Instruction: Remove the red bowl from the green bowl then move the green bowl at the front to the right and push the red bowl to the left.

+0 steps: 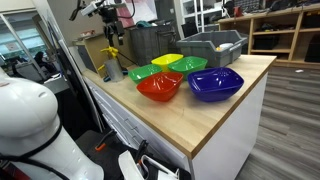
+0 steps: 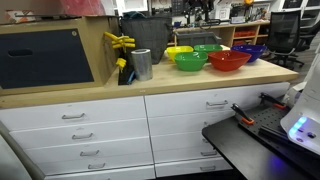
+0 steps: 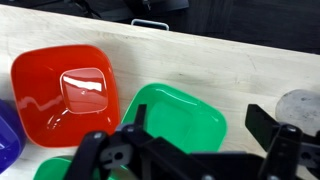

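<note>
From where I stand the red bowl already sits by itself on the surface, right way up, just beside the blue bowl and possibly touching its rim; the angle is too shallow for me to be sure. The green bowl that seems the next one to shift lies on the far side of the red one from the blue bowl, empty and upright. A second green bowl and a yellow bowl are tucked close behind the red bowl. In the wrist view the claw hangs over that first green bowl with its jaws spread wide and nothing between them. These bowls look like thin glossy plastic, so I would expect them to be very light and fairly stiff, and slick enough to skate across the wood at a nudge. The sloping walls offer no grip from outside. The sensible hold is one finger inside and one outside a straight stretch of rim, kept away from the rounded corners. For the red bowl, a flat push low on its wall should slide it rather than tip it.
</note>
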### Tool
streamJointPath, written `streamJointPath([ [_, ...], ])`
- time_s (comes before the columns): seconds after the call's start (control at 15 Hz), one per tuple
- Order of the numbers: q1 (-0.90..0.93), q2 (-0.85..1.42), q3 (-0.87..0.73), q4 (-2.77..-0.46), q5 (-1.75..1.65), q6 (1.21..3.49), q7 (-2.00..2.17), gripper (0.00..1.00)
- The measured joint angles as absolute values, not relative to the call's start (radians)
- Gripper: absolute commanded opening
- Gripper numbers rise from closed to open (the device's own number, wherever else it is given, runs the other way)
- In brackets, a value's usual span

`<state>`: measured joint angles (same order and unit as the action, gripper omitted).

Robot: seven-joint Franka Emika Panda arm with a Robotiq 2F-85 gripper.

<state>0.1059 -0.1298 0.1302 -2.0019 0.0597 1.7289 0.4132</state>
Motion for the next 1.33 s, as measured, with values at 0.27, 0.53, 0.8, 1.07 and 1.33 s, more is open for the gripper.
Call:
streamJointPath([
  [0.27,0.123,-0.129,0.155,-1.954,0.06,1.708,0.395,1.0],
  [0.53,0.142,-0.12,0.179,-1.918,0.059,1.684,0.393,1.0],
  [0.8,0.158,-0.113,0.205,-1.897,0.057,1.667,0.393,1.0],
  [1.07,0.172,-0.118,0.223,-1.886,0.056,1.653,0.398,1.0],
  [1.33,0.174,-0.127,0.225,-1.879,0.056,1.638,0.399,1.0],
])
